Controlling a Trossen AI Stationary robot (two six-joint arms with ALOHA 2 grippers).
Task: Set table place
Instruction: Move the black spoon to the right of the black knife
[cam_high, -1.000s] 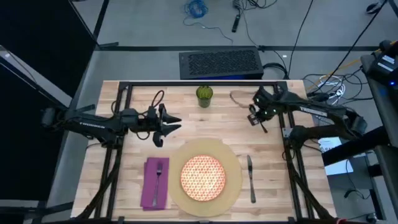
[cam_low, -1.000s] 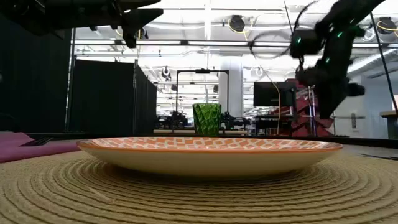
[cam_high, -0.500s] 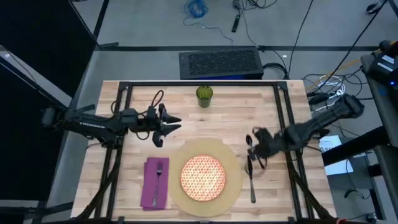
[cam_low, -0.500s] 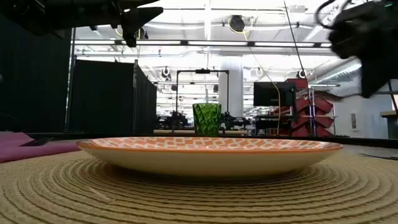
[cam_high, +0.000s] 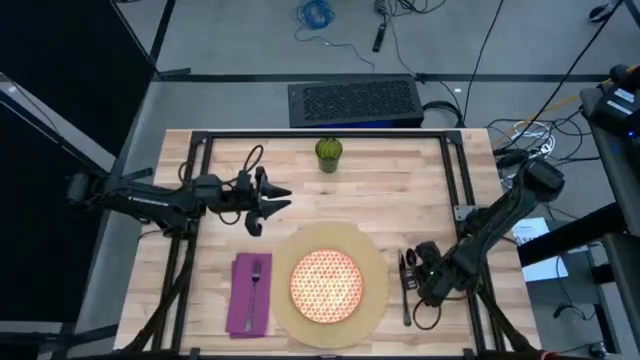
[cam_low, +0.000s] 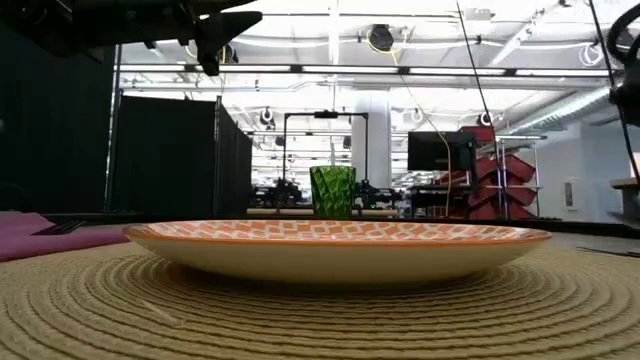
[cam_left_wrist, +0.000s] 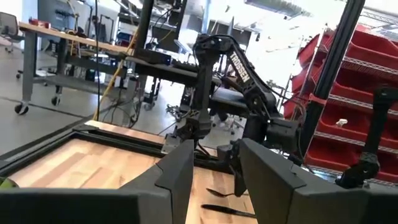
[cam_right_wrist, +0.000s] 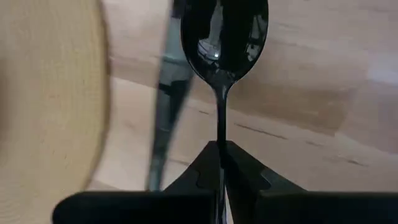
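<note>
A round tan mat (cam_high: 372, 262) lies at the table's near middle with the orange-and-white plate (cam_high: 326, 283) on it. The purple napkin (cam_high: 240, 295) lies left of the mat with the fork (cam_high: 255, 284) on top. The knife (cam_high: 406, 312) lies right of the mat. The green cup (cam_high: 329, 152) stands at the far middle. My right gripper (cam_high: 418, 275) is low beside the knife, shut on the spoon (cam_right_wrist: 224, 31). My left gripper (cam_high: 268, 200) hovers open above the table, far-left of the mat. My right gripper pinches the spoon's handle (cam_right_wrist: 220, 134) between its two shut fingers. The spoon sticks out ahead along the fingers, bowl foremost and hollow side up. It sits over bare wood just right of the knife (cam_right_wrist: 166, 112). Whether it touches the table, I cannot tell.
Black metal rails (cam_high: 320, 135) frame the table top. A black box (cam_high: 352, 102) sits beyond the far edge. Bare wood (cam_high: 390, 195) lies between the cup and the mat and to the right of the knife.
My right gripper has swept with the spoon from the table's far right toward the near edge and down. It now sits low beside the knife, right of the mat.
</note>
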